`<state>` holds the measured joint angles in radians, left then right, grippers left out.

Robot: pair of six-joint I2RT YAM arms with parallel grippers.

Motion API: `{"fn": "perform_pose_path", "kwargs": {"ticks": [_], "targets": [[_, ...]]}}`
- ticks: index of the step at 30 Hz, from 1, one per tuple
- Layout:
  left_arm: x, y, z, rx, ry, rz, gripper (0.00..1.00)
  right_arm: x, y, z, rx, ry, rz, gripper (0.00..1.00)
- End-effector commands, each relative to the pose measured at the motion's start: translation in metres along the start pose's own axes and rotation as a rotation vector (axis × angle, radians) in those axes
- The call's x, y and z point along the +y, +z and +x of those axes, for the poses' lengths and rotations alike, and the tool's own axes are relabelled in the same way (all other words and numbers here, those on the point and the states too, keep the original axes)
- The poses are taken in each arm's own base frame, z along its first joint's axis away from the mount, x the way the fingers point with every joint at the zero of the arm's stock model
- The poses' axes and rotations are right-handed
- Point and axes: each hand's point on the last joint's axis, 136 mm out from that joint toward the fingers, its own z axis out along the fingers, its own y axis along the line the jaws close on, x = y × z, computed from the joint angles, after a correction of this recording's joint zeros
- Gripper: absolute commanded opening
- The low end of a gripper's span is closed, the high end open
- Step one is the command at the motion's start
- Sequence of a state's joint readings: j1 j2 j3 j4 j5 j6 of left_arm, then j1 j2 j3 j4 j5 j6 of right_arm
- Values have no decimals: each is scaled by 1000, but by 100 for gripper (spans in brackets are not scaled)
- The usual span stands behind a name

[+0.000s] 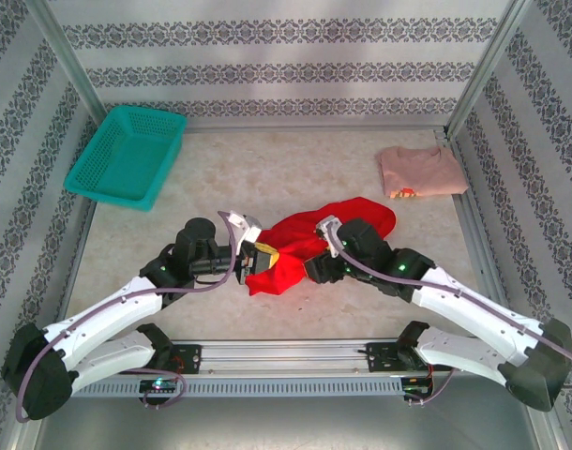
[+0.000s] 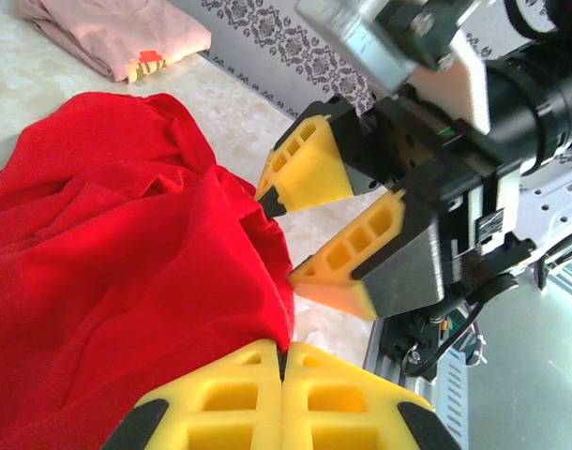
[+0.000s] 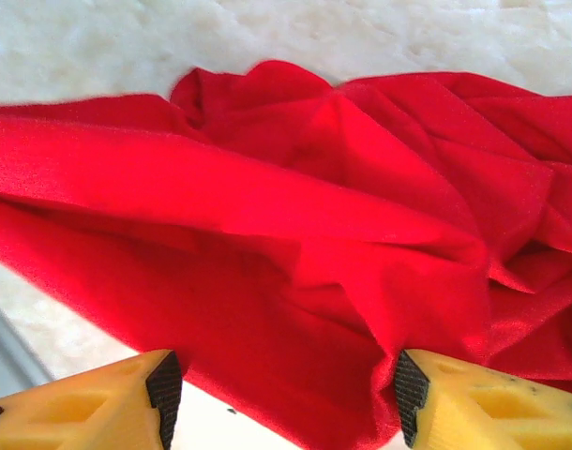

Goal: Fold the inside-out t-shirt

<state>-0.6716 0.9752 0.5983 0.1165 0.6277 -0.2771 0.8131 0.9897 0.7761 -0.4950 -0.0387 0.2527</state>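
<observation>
The left hand (image 2: pixel 282 358) was clenched on the red t-shirt's (image 2: pixel 127 253) edge. The right hand (image 3: pixel 286 384), released, should have gripped one clean hem, not bunched folds.

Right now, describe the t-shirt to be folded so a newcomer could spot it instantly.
Start at the pale stone-patterned table; near its centre lies a crumpled red t-shirt. Unlike the pale pink shirt folded at the far right and the teal basket at far left, it is bright red and rumpled.
</observation>
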Motion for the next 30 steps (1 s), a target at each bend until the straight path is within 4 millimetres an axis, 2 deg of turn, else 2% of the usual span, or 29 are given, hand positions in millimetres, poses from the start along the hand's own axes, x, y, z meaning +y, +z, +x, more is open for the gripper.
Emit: {"fn": "perform_pose_path", "kwargs": {"ticks": [1, 6, 8, 9, 11, 12, 15, 18, 20, 23, 26, 30], "targets": [[-6, 0, -1, 2, 44, 7, 0, -20, -5, -16, -35, -70, 143, 61], [-5, 0, 1, 8, 42, 4, 0, -38, 3, -28, -48, -57, 262, 53], [-4, 0, 3, 10, 38, -3, 0, -38, 10, -34, -51, -62, 269, 46], [-1, 1, 4, 15, 33, -17, 0, -37, 13, -37, -48, -57, 255, 38], [11, 0, 6, 19, 15, -82, 0, -26, 15, -43, -39, -20, 159, 9], [19, -1, 9, 25, -1, -129, 0, -20, 11, -48, -53, 12, 97, 0], [47, -2, 25, 97, -22, -289, 0, 19, -12, -71, -180, 135, -247, 0], [54, 1, 40, 196, -6, -333, 18, 40, -34, -88, -276, 232, -471, 0], [49, 2, 37, 189, 2, -318, 35, 44, -37, -88, -282, 248, -511, 0], [41, -2, 18, 117, 14, -306, 51, 43, -35, -84, -271, 267, -531, 0], [41, -6, 5, 87, 34, -334, 58, 41, -36, -83, -266, 284, -546, 0], [37, 0, 3, 137, 84, -359, 66, 35, -34, -83, -251, 317, -537, 0]]}}
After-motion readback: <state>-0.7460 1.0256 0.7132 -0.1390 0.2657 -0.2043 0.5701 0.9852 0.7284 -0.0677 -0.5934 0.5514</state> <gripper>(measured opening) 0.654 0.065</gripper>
